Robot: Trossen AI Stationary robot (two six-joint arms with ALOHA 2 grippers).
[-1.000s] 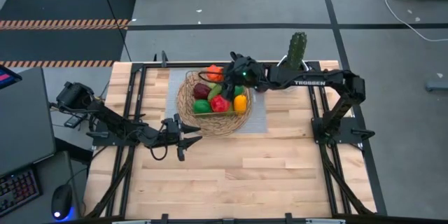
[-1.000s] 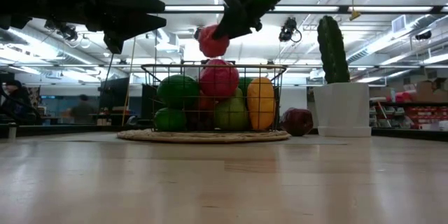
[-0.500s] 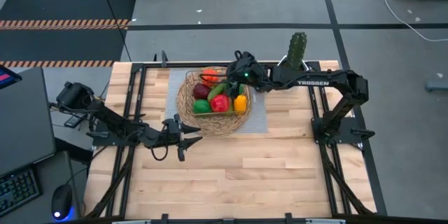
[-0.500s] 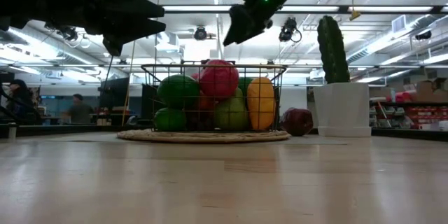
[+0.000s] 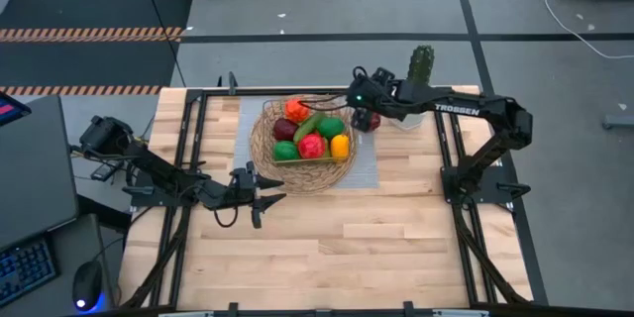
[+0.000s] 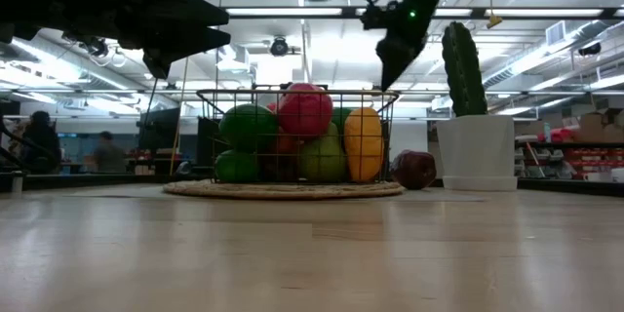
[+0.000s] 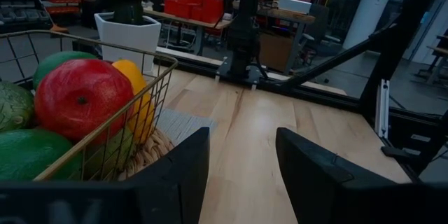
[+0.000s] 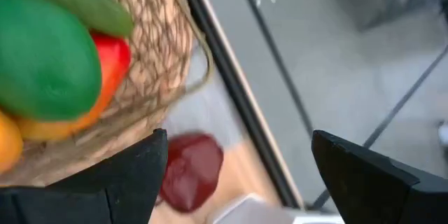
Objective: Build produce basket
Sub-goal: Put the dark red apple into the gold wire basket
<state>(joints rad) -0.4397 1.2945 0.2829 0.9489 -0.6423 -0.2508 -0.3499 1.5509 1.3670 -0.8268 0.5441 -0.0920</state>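
I see my left tool [image 5: 260, 198] parked high over the table [image 5: 327, 248], just short of the basket's near-left rim, its fingers [image 7: 175, 175] parted with nothing between them; I'd say it waits there to leave the other arm room

The basket [image 5: 267, 149] sits toward the far middle of the table on a grey mat [image 5: 365, 166]. Its wire centre [image 6: 210, 107] is already heaped with produce: an orange piece [image 5: 295, 110] at the far side, a dark purple one [image 5: 284, 129], a cucumber [image 5: 306, 127] lying slantwise, greens [image 5: 285, 151], a red fruit [image 5: 312, 146] on top and a yellow pepper [image 5: 340, 145] on the right. I judge the pile sits so high because the centre is nearly full, so later pieces rest on earlier ones

One dark red piece [image 5: 370, 120] lies on the table just right of the basket, near the white pot [image 6: 476, 151] with the cactus [image 5: 422, 63]. It is the only produce I can find outside, so the job looks close to done

My right tool [image 5: 363, 109] hangs almost over that piece, between basket and pot, fingers [image 8: 126, 175] spread wide and empty. Its wrist view has the red piece [image 8: 190, 170] between them, farther off. I read that as lining up a descent; the risk is clipping the wicker rim or the pot, both close by
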